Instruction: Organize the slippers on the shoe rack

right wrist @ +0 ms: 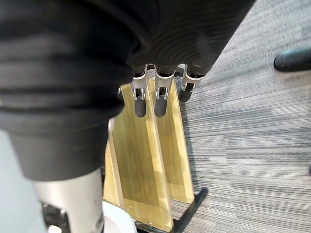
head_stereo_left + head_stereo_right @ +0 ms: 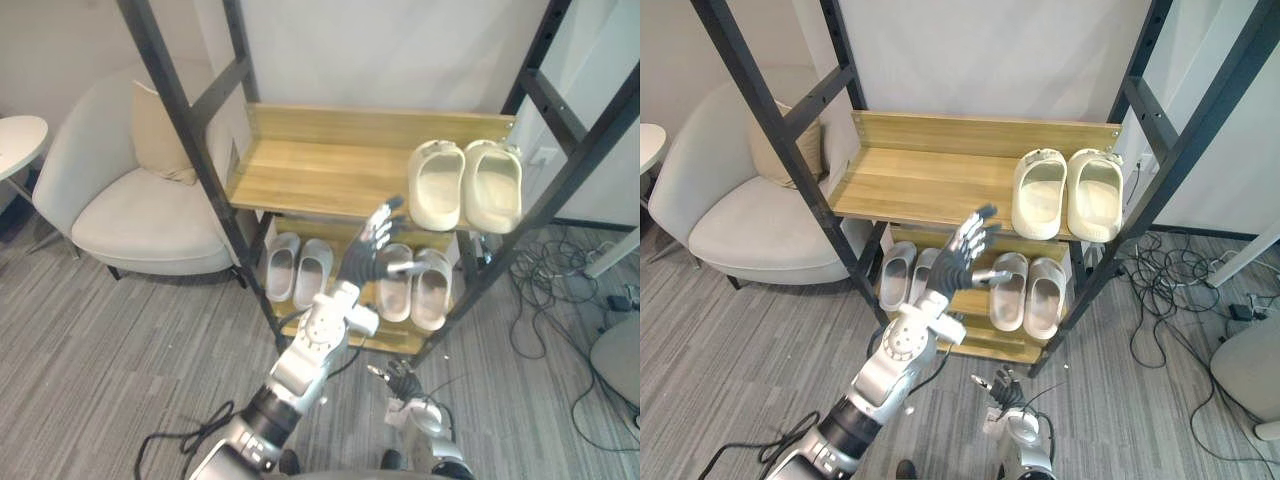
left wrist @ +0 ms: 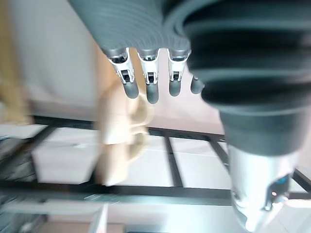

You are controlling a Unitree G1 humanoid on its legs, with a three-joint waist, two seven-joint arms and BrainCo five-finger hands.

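Note:
A pair of cream slippers (image 2: 465, 186) rests side by side at the right end of the shoe rack's upper wooden shelf (image 2: 310, 172). On the lower shelf (image 2: 985, 345) lie a white pair (image 2: 297, 268) at the left and a beige pair (image 2: 415, 287) at the right. My left hand (image 2: 372, 245) is raised in front of the rack, just left of the cream pair, fingers straight and holding nothing. The blurred cream slippers (image 3: 119, 131) show past its fingers (image 3: 150, 85) in the left wrist view. My right hand (image 2: 1002, 385) hangs low near the floor, fingers (image 1: 154, 94) relaxed and empty.
The rack has black slanted metal posts (image 2: 180, 120) on both sides. A light grey armchair (image 2: 130, 200) with a cushion stands to the left, beside a small white round table (image 2: 18, 140). Cables (image 2: 560, 300) lie tangled on the floor at the right.

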